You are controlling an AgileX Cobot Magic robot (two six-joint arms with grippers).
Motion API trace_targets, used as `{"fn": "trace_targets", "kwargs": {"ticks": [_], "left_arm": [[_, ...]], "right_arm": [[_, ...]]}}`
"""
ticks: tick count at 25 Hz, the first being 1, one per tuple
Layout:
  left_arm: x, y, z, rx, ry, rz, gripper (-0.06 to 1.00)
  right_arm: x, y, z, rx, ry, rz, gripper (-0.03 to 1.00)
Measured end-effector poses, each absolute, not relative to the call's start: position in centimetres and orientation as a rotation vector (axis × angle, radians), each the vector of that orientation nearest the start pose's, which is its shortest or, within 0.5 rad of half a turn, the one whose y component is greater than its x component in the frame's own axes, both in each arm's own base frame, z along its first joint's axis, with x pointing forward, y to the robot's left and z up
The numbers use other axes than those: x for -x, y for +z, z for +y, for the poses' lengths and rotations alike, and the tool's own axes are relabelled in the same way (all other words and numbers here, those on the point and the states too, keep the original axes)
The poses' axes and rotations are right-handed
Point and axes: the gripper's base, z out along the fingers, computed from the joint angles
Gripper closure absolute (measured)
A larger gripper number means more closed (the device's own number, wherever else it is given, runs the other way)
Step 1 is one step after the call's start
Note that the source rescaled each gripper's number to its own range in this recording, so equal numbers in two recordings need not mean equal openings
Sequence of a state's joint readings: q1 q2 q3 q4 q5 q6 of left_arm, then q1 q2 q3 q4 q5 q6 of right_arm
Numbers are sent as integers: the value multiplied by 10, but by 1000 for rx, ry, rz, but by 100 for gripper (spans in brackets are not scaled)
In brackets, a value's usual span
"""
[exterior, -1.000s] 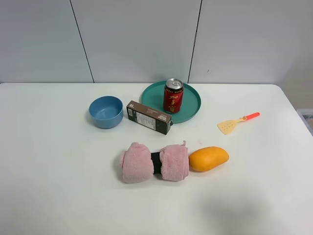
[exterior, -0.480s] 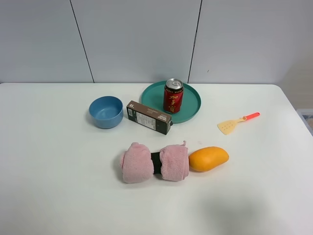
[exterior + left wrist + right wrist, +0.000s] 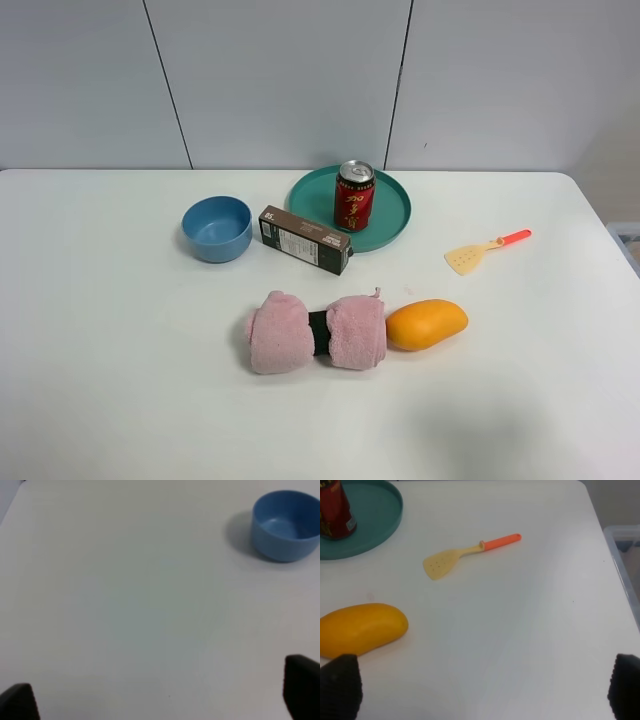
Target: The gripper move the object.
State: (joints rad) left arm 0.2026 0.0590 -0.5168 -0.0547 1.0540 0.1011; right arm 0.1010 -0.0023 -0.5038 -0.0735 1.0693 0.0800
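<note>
The red can point(image 3: 354, 195) with a silver top stands upright on the teal plate point(image 3: 391, 210) at the back middle of the table; it also shows in the right wrist view point(image 3: 335, 510). Neither arm shows in the exterior view. My left gripper point(image 3: 160, 700) is open and empty over bare table, with the blue bowl point(image 3: 285, 525) ahead of it. My right gripper point(image 3: 482, 690) is open and empty, with its black fingertips point(image 3: 340, 685) wide apart, near the mango point(image 3: 362, 629) and well short of the can.
A dark brown box point(image 3: 305, 239) lies between the blue bowl point(image 3: 217, 228) and the plate. A pink rolled towel point(image 3: 315, 331) and the mango point(image 3: 426, 323) lie in the middle. A yellow spatula with an orange handle point(image 3: 485, 250) lies at the right.
</note>
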Motion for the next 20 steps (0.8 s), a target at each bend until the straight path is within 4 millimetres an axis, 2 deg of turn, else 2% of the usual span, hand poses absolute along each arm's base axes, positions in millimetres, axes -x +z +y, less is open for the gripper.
{"fn": "trace_targets", "kwargs": {"ticks": [9,20], "left_arm": [[6,282,-6,92,132,2017,-6],[6,282,-6,89,134,2017,-6]], "right_arm": [[6,278,-6,17,25,2045,-3],[6,278,-6,17,25,2045,-3]]}}
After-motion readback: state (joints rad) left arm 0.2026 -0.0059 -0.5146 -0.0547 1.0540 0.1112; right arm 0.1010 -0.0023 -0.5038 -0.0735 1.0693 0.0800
